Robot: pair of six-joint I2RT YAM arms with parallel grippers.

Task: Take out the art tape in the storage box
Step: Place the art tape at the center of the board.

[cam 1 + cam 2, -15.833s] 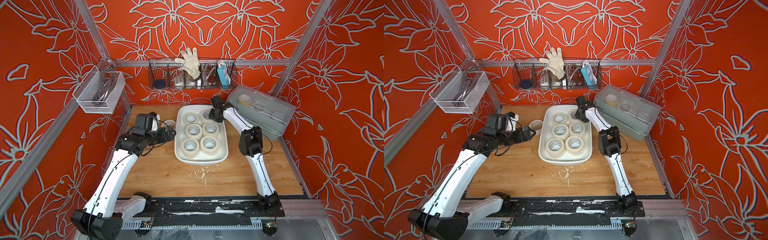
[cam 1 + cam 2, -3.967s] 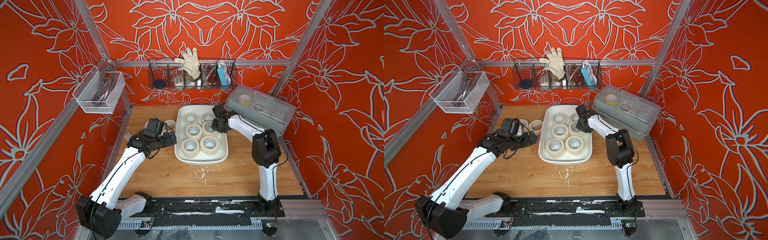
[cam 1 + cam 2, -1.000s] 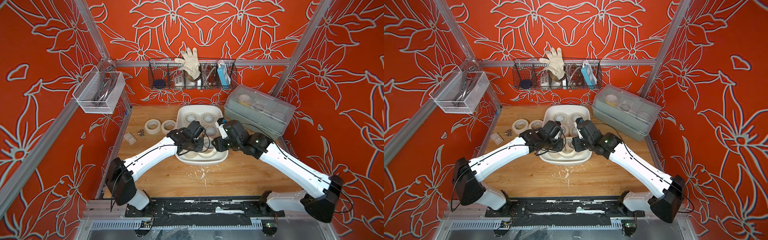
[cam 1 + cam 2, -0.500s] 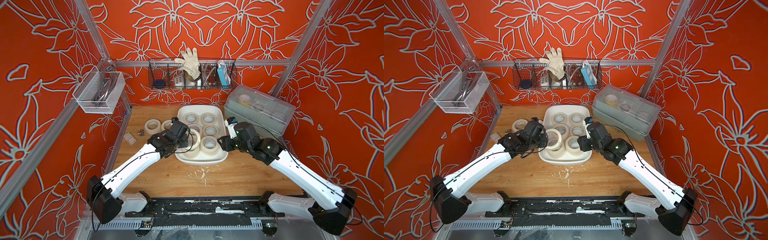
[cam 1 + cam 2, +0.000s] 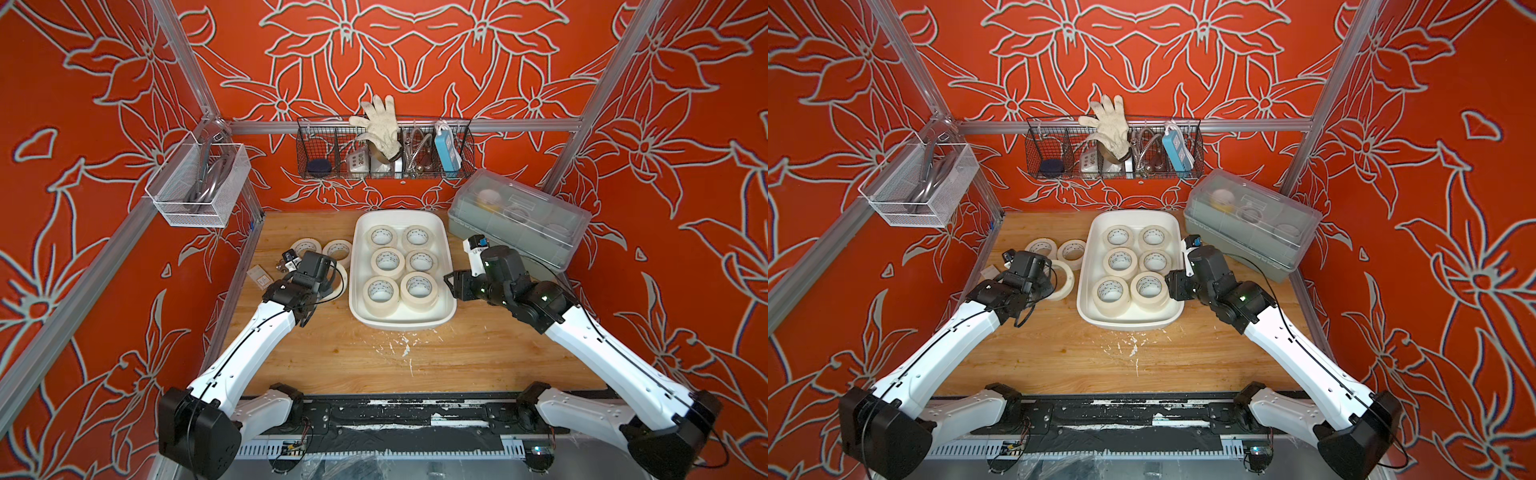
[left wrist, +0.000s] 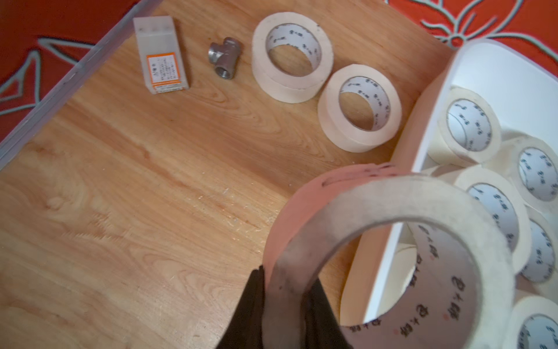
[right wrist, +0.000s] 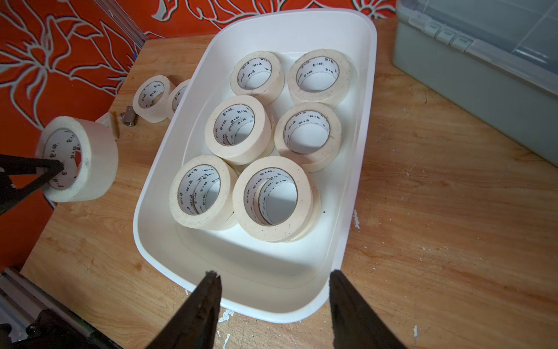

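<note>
Clear plastic with an orange label, a small flat case [image 6: 161, 57] lies by the left edge of the wooden desk [image 5: 374, 365], with a grey metal pipe tee [image 6: 225, 57] just beside it. Next come two loose tape rolls [image 6: 291, 57], cream rings with white cores printed in dark marks. They lie flat and nearly touch each other, and the second is close to the tub [image 5: 401, 322].

Nearer the front, the left claw [image 6: 287, 290] is clenched on the held roll [image 6: 392, 235], one black finger inside the core and the other outside, pinching the ring's wall. That roll is tilted on edge, off the wood, just left of the tub's wall.

The tub is glossy white and shallow, with rounded corners and no lid. Six stacks of rolls [image 5: 388, 262] sit inside in two columns, some two deep, and a bare band of floor shows at its front end.

The right claw [image 7: 273, 302] hangs released, nothing between its fingers, at the tub's front right corner and apart from every roll.

Bare wood flecked with white paint lies in front of the tub. A strip of it separates the tub from the grey-green lidded box [image 5: 519, 232] on the right.
</note>
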